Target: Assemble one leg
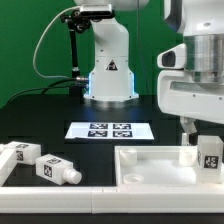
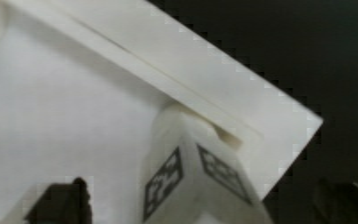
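Observation:
One leg, a small white block with black-and-white tags, stands upright in the near right corner of the large white rimmed panel. My gripper hangs straight over it, with one finger showing just left of the leg. In the wrist view the leg sits by the panel's corner rim. My gripper is open, and the dark finger stands clear of the leg's side. The other finger is lost against the dark table. Two more legs lie at the exterior view's left.
The marker board lies flat on the black table behind the panel. The arm's white base stands at the back. Another leg lies near the left edge of the exterior view.

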Available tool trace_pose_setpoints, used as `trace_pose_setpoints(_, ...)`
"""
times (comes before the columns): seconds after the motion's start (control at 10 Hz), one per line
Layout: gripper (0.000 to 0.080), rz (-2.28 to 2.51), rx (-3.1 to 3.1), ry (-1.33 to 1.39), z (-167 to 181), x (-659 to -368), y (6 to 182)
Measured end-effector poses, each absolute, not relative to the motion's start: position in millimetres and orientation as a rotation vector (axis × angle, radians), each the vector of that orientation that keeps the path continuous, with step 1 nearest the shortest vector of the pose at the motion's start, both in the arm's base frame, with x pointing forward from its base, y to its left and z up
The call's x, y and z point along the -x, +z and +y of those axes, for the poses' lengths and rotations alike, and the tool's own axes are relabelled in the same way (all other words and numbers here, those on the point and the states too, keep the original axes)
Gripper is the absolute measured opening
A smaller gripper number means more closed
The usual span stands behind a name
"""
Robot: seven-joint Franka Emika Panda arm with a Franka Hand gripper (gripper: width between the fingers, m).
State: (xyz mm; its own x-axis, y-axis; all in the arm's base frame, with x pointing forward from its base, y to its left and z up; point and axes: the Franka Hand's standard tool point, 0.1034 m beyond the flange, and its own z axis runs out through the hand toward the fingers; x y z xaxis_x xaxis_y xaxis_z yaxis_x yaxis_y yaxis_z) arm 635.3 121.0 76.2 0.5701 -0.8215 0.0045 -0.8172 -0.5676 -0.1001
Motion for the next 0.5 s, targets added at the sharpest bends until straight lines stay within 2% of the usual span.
trace_pose_setpoints(0.1,0.0643,1.347,2.747,-0.082,127.8,-633.0,76.9)
trace_pose_setpoints(0.4,0.0648,0.996,2.905,-0.101,125.6,-633.5,76.7)
trace_pose_setpoints(0.5,0.0649,0.638,3.04,-0.126,123.4,-634.0,77.3)
